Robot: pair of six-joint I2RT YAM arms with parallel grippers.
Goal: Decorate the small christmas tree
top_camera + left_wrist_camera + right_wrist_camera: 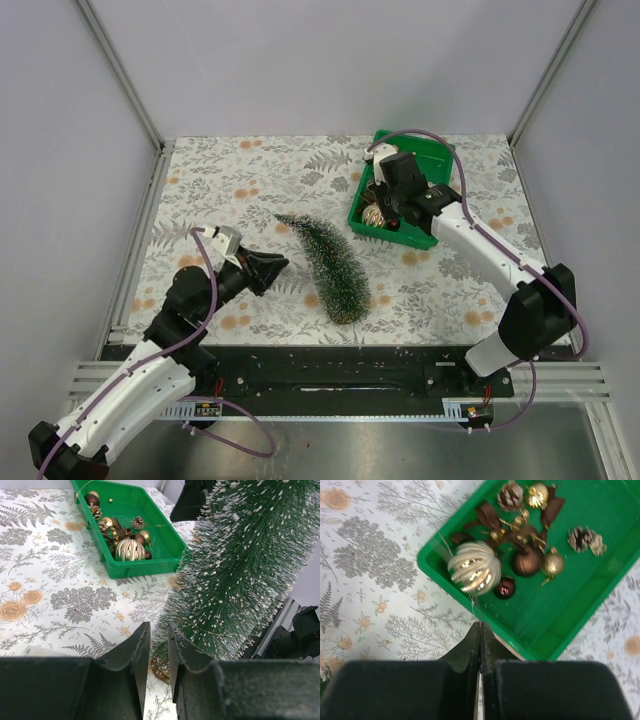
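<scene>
The small christmas tree point(332, 268) is a bristly dark green cone with white-flecked tips; its tip points to the back left and its wide end to the near edge. In the left wrist view the tree point(240, 570) fills the right side, and its wooden base point(161, 672) shows just beyond the jaws. My left gripper point(283, 266) point(157, 627) sits just left of the tree, narrowly open with nothing between its fingers. My right gripper point(480, 623) point(386, 212) hovers at the near left rim of the green bin point(555, 630), shut on the thin string of a gold ribbed ball point(474, 573).
The green bin point(412, 238) at the back right holds brown and gold baubles point(526, 562), pine cones point(585, 539) and brown ribbon. A floral patterned cloth point(250, 180) covers the table. White walls close in the left, back and right sides.
</scene>
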